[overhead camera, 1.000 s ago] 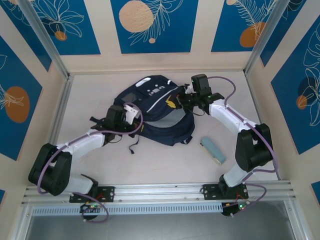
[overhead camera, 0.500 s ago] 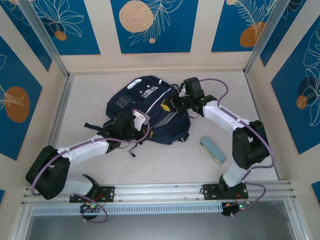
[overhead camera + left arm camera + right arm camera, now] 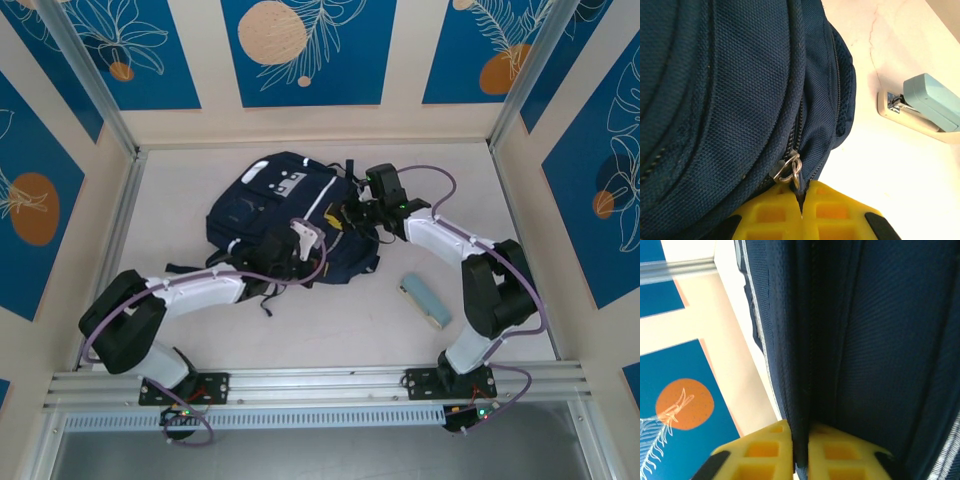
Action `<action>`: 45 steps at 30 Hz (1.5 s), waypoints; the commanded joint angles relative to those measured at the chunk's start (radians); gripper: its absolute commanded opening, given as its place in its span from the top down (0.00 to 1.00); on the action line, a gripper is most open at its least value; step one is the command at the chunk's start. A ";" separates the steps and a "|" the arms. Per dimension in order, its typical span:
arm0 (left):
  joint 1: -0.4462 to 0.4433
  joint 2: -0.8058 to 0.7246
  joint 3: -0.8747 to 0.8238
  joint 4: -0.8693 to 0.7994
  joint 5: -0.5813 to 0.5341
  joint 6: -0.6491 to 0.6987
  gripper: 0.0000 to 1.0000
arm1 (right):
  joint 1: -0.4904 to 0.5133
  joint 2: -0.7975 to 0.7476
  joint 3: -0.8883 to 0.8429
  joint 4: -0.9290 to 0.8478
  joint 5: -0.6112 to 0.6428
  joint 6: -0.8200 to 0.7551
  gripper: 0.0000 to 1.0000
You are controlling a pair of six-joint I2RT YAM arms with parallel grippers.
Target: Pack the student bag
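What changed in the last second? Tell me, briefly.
The bag slid left across the table and now lies flatter. The left gripper swept right along the bag's near edge, and the right gripper drew in leftward. Both stay pinched on the bag, the left one at a zipper pull. Nothing was let go. The stapler stayed put.

bag: woven cloth — coarse, matt
zip pull: bare metal, shiny
stapler: smooth plastic, slight sheen
table: smooth, matt — faintly veined like stone
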 commanded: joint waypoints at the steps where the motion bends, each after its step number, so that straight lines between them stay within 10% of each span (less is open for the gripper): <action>1: -0.032 -0.012 0.098 0.022 0.030 -0.039 0.77 | -0.012 -0.103 -0.048 -0.018 -0.022 -0.047 0.75; 4: -0.030 -0.038 0.120 -0.096 -0.021 -0.064 0.50 | -0.050 -0.194 -0.091 -0.091 0.001 -0.137 0.59; 10: -0.007 -0.139 0.109 -0.278 -0.155 -0.134 0.34 | -0.060 -0.335 -0.113 -0.341 0.206 -0.423 0.44; 25: 0.190 -0.285 0.052 -0.435 -0.258 -0.370 0.13 | 0.158 -0.180 -0.058 -0.429 0.280 -0.948 0.37; 35: 0.196 -0.208 -0.033 -0.207 -0.020 -0.599 0.17 | 0.133 -0.101 -0.035 -0.279 0.177 -0.789 0.30; 45: 0.189 -0.144 -0.045 -0.065 0.013 -0.695 0.44 | 0.076 -0.165 -0.105 -0.178 0.125 -0.639 0.39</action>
